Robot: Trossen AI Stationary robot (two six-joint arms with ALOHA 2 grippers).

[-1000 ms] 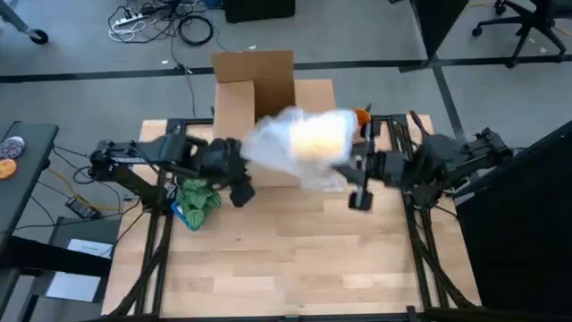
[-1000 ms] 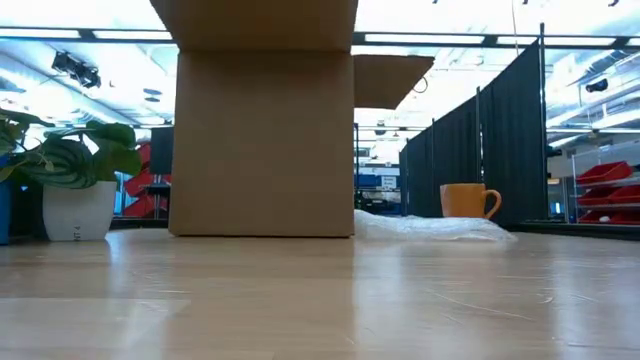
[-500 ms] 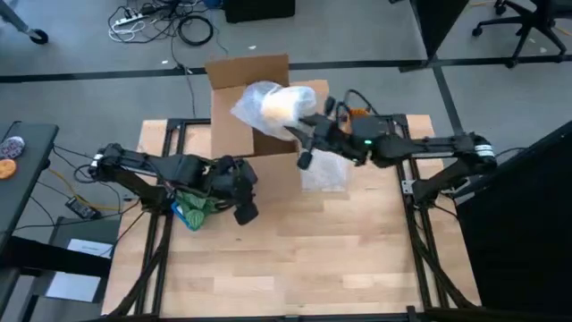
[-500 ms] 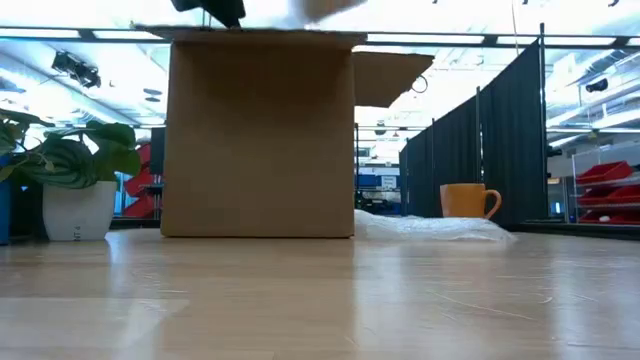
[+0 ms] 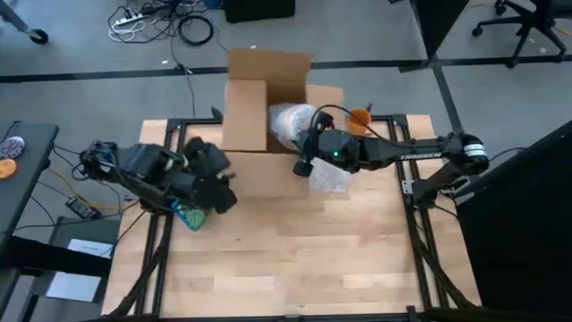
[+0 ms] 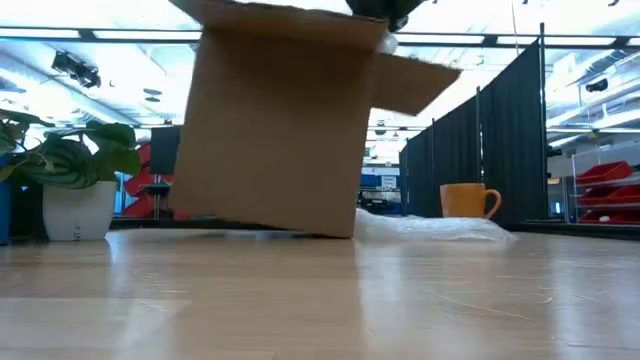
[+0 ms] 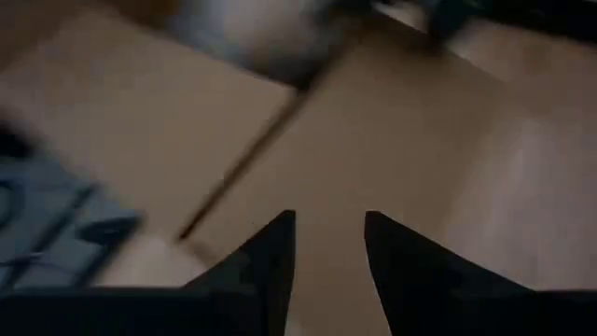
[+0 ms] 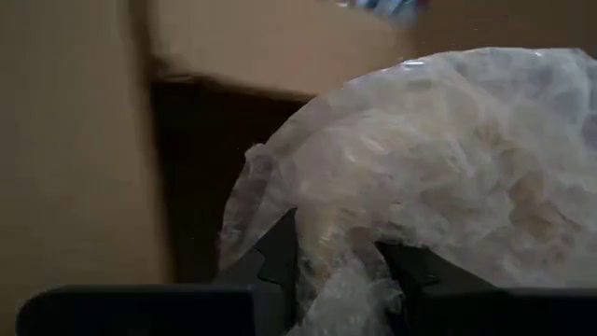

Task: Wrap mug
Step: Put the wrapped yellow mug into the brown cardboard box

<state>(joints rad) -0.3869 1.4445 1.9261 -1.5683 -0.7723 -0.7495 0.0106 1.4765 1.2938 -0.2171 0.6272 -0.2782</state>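
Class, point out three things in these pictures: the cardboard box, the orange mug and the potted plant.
cardboard box (image 6: 275,130), low view, on its broad front wall.
orange mug (image 6: 462,200), low view, on the middle of its body.
potted plant (image 6: 78,210), low view, on its white pot.

Matt cardboard box (image 5: 253,105), crinkly translucent plastic wrap (image 8: 438,177), smooth wooden table (image 5: 295,250).

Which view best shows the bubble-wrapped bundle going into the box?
The right wrist view: the wrapped bundle fills it, pinched in the right pincer. The high view shows it small at the cardboard box opening; low and left wrist views barely show it.
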